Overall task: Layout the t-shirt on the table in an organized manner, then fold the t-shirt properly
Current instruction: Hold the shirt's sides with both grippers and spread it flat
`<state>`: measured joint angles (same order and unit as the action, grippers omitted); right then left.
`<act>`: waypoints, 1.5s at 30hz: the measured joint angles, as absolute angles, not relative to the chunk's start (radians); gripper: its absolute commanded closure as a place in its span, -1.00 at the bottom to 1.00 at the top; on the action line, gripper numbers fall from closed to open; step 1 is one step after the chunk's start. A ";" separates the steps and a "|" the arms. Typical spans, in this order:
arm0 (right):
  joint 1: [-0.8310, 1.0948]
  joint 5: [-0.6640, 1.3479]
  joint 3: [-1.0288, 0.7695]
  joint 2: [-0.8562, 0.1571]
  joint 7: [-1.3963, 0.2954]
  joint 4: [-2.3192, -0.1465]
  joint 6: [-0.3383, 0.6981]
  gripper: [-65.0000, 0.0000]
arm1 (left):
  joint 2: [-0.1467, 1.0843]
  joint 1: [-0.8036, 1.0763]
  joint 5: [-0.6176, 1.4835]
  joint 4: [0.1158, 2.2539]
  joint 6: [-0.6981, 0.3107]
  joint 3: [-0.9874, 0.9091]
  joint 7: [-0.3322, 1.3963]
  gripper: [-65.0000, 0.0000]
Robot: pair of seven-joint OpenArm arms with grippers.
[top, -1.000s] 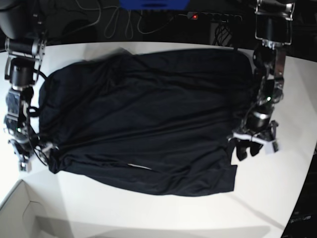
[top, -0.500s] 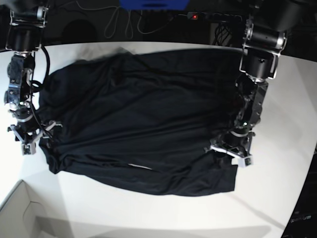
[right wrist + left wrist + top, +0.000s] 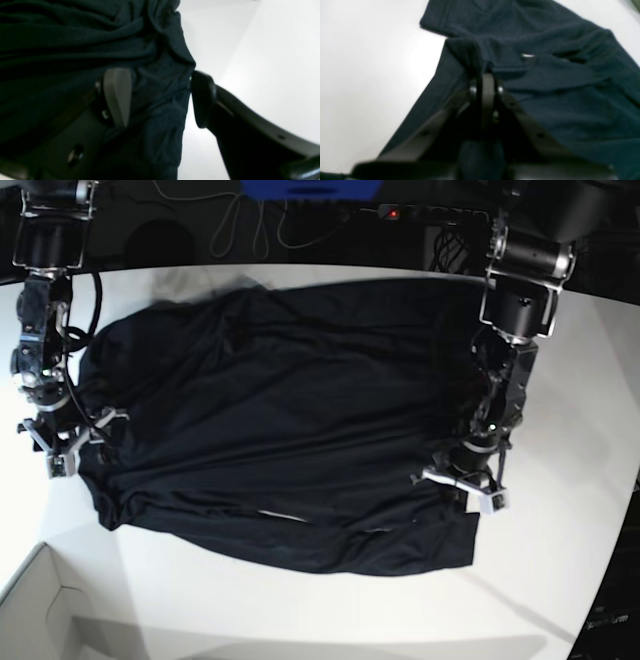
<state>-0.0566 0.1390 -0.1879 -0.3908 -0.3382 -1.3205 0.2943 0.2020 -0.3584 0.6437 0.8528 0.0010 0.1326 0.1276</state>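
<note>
Wrinkly black soft fabric t-shirt (image 3: 280,430) lay spread on large white tabletop (image 3: 560,560). Left gripper (image 3: 487,75) clenched on pinch of shirt fabric. Right gripper (image 3: 160,97) gaped wide, straddling shirt edge — nothing held. I judged: close right first, then lift both evenly — slow, no tugging.

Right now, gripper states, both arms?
Left gripper: shut, pinching a fold of the t-shirt.
Right gripper: open, jaws straddling the t-shirt's edge, not closed on it.
</note>
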 measured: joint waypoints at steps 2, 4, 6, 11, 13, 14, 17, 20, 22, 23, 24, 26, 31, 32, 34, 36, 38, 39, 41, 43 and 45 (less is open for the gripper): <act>-0.049 0.139 -0.188 -0.390 -0.340 -1.320 0.295 -0.17 | 0.202 -0.374 0.645 0.869 0.001 0.133 0.128 1.00; -0.046 0.138 -0.190 -0.383 -0.341 -1.320 0.294 -0.17 | 0.202 -0.406 0.644 0.876 0.002 0.133 0.125 1.00; -0.040 0.139 -0.205 -0.370 -0.336 -1.323 0.295 -0.17 | 0.202 -0.445 0.642 0.871 0.004 0.133 0.124 1.00; 0.033 0.136 -0.247 -0.372 -0.340 -1.411 0.297 -0.17 | 0.214 -0.523 0.636 0.862 0.005 0.131 0.120 1.00; 0.049 0.138 -0.245 -0.370 -0.345 -1.450 0.298 -0.17 | 0.213 -0.562 0.636 0.817 0.005 0.131 0.126 1.00; 0.060 0.138 -0.244 -0.369 -0.344 -1.477 0.299 -0.17 | 0.210 -0.585 0.638 0.781 0.004 0.131 0.127 1.00; 0.107 0.145 -0.270 -0.369 -0.330 -1.552 0.300 -0.17 | 0.208 -0.648 0.638 0.678 0.004 0.131 0.125 1.00; 0.158 0.138 -0.308 -0.350 -0.347 -1.592 0.299 -0.17 | 0.213 -0.687 0.637 0.593 0.004 0.130 0.035 1.00; 0.184 0.139 -0.331 -0.331 -0.343 -1.618 0.299 -0.17 | 0.213 -0.711 0.638 0.544 0.004 0.130 -0.022 1.00; 0.193 0.139 -0.341 -0.326 -0.343 -1.629 0.302 -0.17 | 0.211 -0.728 0.637 0.522 0.004 0.130 -0.035 1.00; 0.202 0.139 -0.353 -0.323 -0.343 -1.638 0.302 -0.17 | 0.211 -0.748 0.638 0.498 0.004 0.130 -0.035 1.00; 0.221 0.139 -0.363 -0.321 -0.337 -1.649 0.299 -0.17 | 0.211 -0.782 0.638 0.458 0.004 0.130 -0.051 1.00; 0.268 0.139 -0.364 -0.301 -0.341 -1.680 0.300 -0.18 | 0.213 -0.819 0.638 0.432 0.004 0.130 -0.057 1.00; 0.276 0.138 -0.364 -0.300 -0.340 -1.688 0.299 -0.18 | 0.212 -0.823 0.638 0.431 0.004 0.130 -0.055 1.00; 0.287 0.139 -0.364 -0.300 -0.340 -1.706 0.299 -0.18 | 0.213 -0.828 0.638 0.432 0.004 0.131 -0.057 1.00; 0.296 0.138 -0.364 -0.296 -0.339 -1.718 0.299 -0.18 | 0.213 -0.834 0.638 0.431 0.004 0.131 -0.056 0.99; 0.298 0.139 -0.366 -0.286 -0.340 -1.723 0.299 -0.18 | 0.213 -0.840 0.638 0.431 0.004 0.131 -0.057 0.90; 0.300 0.139 -0.369 -0.281 -0.340 -1.724 0.299 -0.18 | 0.213 -0.841 0.638 0.431 0.004 0.131 -0.057 0.81; 0.311 0.139 -0.379 -0.278 -0.339 -1.733 0.300 -0.18 | 0.217 -0.841 0.636 0.432 0.003 0.131 -0.057 0.54; 0.325 0.138 -0.390 -0.281 -0.341 -1.735 0.299 -0.18 | 0.224 -0.838 0.638 0.431 0.004 0.131 -0.057 0.27; 0.332 0.139 -0.393 -0.280 -0.344 -1.744 0.299 -0.18 | 0.228 -0.833 0.640 0.431 0.004 0.131 -0.060 0.08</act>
<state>0.3325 0.1387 -0.3927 -0.2798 -0.3435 -1.7435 0.2993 0.2283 -0.8333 0.6395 0.4309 0.0036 0.1307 -0.0601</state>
